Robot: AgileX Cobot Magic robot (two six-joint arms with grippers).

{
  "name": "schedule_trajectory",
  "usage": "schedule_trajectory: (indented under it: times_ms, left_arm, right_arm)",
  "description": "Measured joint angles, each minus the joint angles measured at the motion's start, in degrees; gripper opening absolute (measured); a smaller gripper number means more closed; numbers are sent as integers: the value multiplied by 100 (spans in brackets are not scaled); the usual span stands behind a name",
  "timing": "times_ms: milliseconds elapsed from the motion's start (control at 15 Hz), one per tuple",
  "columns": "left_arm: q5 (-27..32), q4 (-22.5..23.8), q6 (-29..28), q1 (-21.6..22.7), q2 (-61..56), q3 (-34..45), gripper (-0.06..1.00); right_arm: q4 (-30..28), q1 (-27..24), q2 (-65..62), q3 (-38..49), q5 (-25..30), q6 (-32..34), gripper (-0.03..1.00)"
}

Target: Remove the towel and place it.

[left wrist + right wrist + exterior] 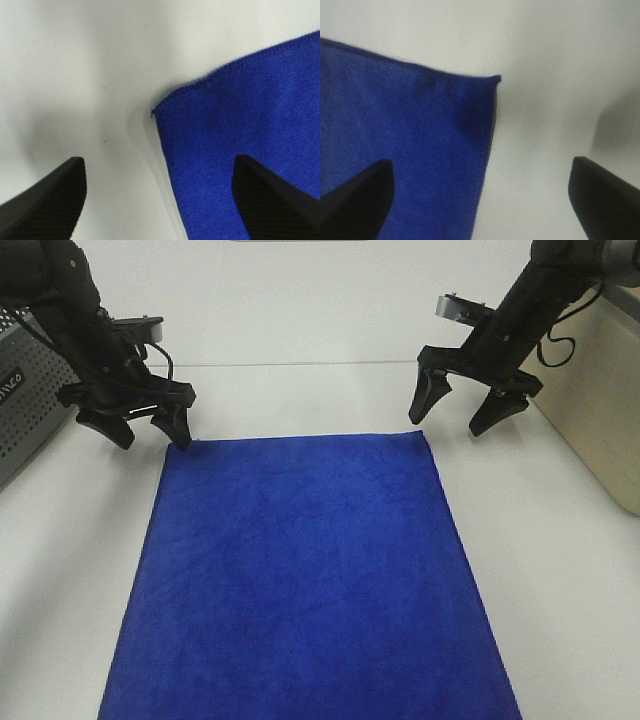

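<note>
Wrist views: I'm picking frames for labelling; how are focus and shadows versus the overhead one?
Left wrist view: towel hem crisp, broad soft shadows on the table. Right wrist view: towel weave softer, shadow patches on the table past the corner. Exterior high view: evenly lit, sharp, white table nearly washed out.

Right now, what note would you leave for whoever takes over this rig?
Left gripper: open, straddling the far left corner of the towel, holding nothing.
Right gripper: open, over the far right corner, holding nothing.
Towel: spread flat on the table, between the arms.
Done: nothing gripped; cannot tell whether it is already placed.
Left: if not, close on both corners and lift.
</note>
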Motion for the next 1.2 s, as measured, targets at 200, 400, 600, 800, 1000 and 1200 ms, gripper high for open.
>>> schedule_trajectory:
  times_ms: [200, 400, 600, 800, 1000, 1200]
  left_arm:
    - [-155, -29, 0, 0, 155, -11, 75]
    - [-281, -103, 0, 0, 258, -11, 75]
    - [-338, -132, 0, 0, 298, -40, 75]
    - [-355, -172, 120, 0, 304, -40, 75]
    - [-441, -487, 246, 0, 309, -40, 75]
    - [-476, -699, 413, -46, 315, -40, 75]
  right_arm:
    - [-109, 80, 80, 0, -166, 0, 91]
    - [-109, 97, 258, 0, -223, -17, 91]
    - [-86, 97, 321, -46, -223, -46, 91]
    - [-69, 97, 321, -46, -223, -46, 91]
    - [120, 97, 332, -46, -252, -46, 91]
    - [206, 235, 361, -46, -269, -46, 91]
